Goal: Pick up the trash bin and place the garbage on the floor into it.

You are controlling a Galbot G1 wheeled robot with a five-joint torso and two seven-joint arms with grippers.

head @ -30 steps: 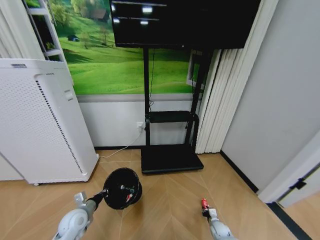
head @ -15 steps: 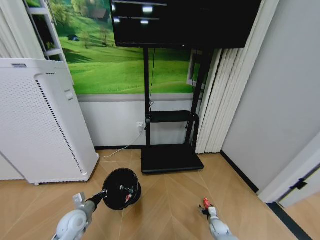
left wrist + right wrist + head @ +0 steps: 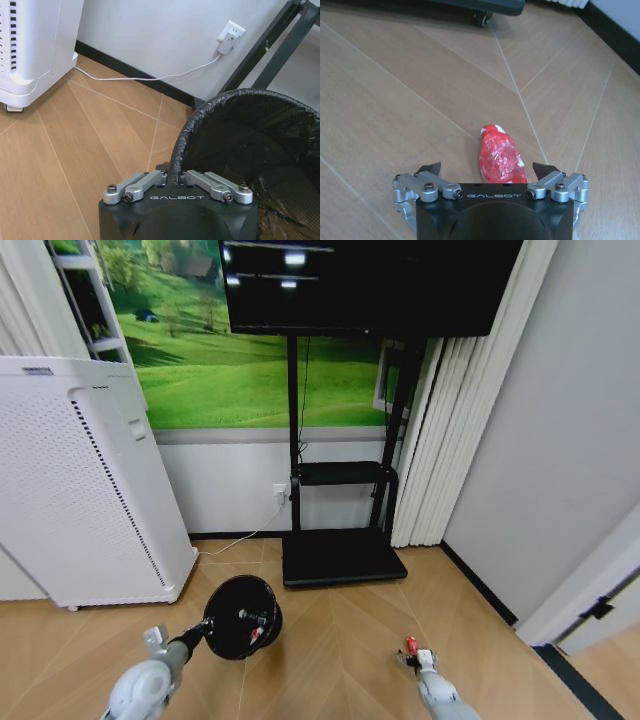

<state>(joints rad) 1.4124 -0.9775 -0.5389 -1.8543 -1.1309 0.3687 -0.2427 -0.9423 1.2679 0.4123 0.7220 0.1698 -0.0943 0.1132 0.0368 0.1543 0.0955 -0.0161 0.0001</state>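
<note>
The trash bin (image 3: 243,617), a small round black mesh basket, hangs just above the floor (image 3: 330,650) with its mouth tilted toward me. My left gripper (image 3: 207,627) is shut on its near rim; in the left wrist view the left gripper (image 3: 175,174) pinches the rim of the trash bin (image 3: 260,135). Small bits of litter (image 3: 256,630) lie inside. A red piece of garbage (image 3: 501,156) lies on the planks between the spread fingers of my right gripper (image 3: 487,169). The head view shows the right gripper (image 3: 412,654) low at the red garbage (image 3: 410,644).
A tall white perforated appliance (image 3: 80,490) stands at the left, its cable (image 3: 145,77) running to a wall socket. A black TV stand base (image 3: 342,557) sits behind the bin. White curtains (image 3: 440,440) and a grey wall close the right side.
My right gripper has shifted slightly to the right around the red piece. The left arm and the bin have barely moved.
</note>
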